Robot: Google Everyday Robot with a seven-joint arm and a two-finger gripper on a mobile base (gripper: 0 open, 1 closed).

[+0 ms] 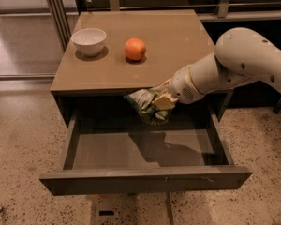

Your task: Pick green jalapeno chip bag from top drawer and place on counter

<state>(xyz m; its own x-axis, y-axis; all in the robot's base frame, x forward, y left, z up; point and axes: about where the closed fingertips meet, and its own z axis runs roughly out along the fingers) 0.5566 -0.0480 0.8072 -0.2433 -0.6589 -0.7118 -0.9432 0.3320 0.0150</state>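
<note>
Just under the front edge of the counter (178, 46), over the pulled-out top drawer (145, 179): hung there as gripper (161, 102), clenched on the green jalapeno chip bag (145, 103), held clear of the drawer floor. Had white bowl (89, 41) and orange (135, 48) well behind, up-left.

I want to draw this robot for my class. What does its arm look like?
The arm is fat, round and creamy white, like smooth tubes joined together, with a few tiny dark dots on its shell. It gets thinner toward the wrist. No cables show. The end effector, by the chip bag above the open drawer, has short tan-yellow fingers.
</note>
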